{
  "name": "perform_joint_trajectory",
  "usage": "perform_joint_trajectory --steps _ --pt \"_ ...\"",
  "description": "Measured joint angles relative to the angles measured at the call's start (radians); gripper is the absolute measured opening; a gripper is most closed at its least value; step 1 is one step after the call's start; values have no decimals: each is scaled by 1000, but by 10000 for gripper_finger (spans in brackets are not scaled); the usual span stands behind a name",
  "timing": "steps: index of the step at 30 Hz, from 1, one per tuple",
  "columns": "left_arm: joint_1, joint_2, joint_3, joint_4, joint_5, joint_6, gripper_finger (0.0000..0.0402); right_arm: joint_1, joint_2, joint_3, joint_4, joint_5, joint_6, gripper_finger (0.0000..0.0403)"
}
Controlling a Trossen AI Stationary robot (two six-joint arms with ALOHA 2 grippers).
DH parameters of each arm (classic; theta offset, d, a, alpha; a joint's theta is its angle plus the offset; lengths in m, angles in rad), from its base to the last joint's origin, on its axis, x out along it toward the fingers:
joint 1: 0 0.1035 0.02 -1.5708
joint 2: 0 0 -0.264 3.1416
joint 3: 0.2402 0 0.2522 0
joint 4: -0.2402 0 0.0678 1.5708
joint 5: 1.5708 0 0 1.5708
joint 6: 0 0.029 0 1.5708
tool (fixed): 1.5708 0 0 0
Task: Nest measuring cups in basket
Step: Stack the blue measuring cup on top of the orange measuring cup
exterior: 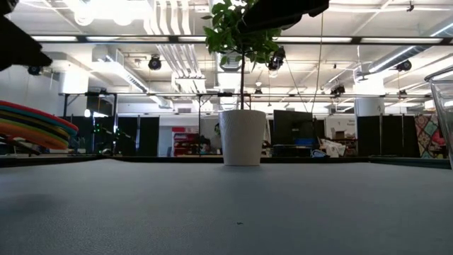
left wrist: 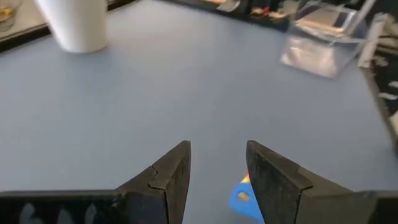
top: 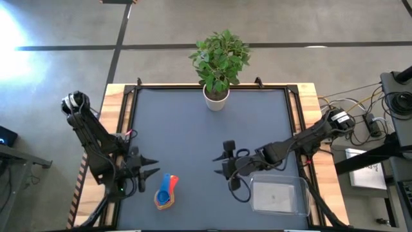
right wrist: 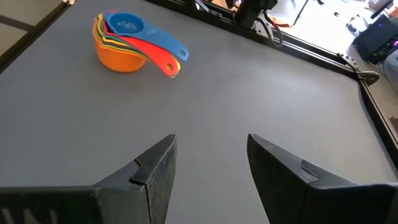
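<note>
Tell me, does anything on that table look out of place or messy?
Nothing is spilled or broken. The one oddity: the nested measuring cups sit on the bare mat near the left gripper, while the clear basket by the right gripper looks empty. Both grippers are open, holding nothing.

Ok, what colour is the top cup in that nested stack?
Blue: the top cup sits in the stack of measuring cups; the right wrist view shows it best.

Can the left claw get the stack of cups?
Probably yes. The left claw is open, right beside the stacked measuring cups, with only bare table between them and nothing blocking.
</note>
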Motion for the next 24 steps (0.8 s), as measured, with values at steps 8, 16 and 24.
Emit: perform_joint_trajectory --steps 8,16,24 --pt "7 0 -4 -202 99 -269 139 -6 0 -2 0 0 24 186" --pt "38 15 -31 -248 281 -443 139 -8 0 -5 0 0 28 186" --pt "80 40 -38 -240 339 -441 139 -15 0 -6 0 1 25 186"
